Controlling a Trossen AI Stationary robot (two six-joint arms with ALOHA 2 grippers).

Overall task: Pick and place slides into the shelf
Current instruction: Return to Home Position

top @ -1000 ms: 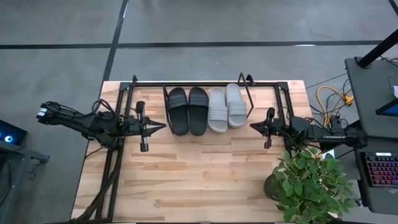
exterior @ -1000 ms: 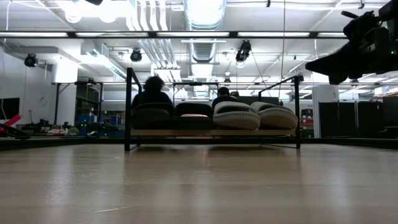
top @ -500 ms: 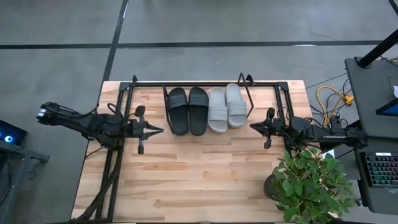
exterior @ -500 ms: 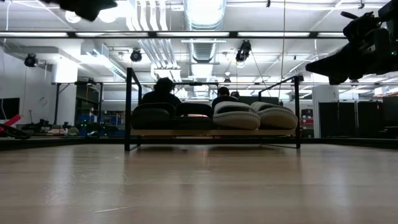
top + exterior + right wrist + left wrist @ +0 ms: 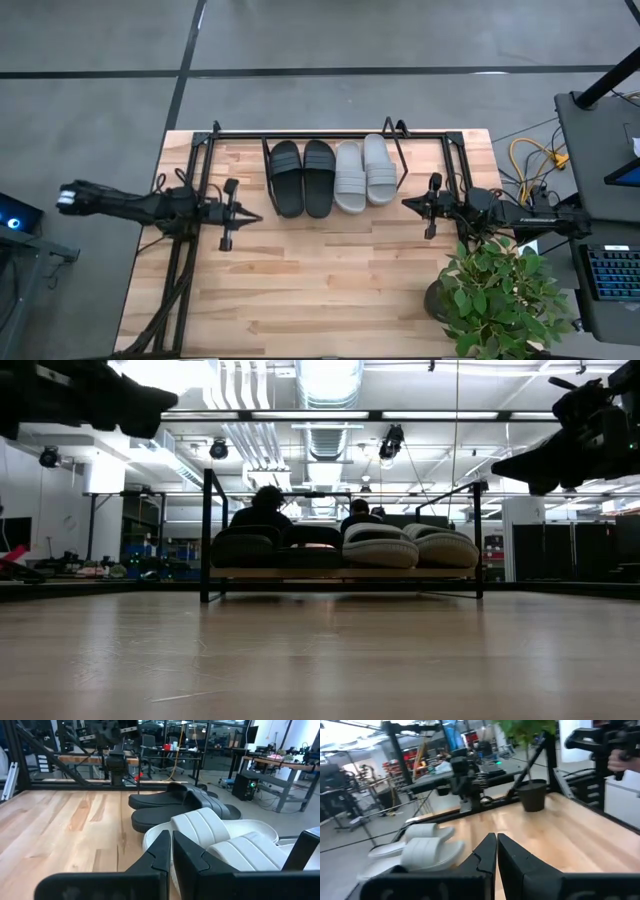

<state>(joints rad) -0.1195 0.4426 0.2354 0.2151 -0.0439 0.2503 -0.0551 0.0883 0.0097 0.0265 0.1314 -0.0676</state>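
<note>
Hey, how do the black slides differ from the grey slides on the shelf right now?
The black slides are matte black; the grey slides are light grey. The black slides sit on the shelf's side nearer the left gripper, the grey slides nearer the right gripper. The black slides line up evenly; one of the grey slides sits farther back than its mate. All four lie sole down, side by side.
</note>
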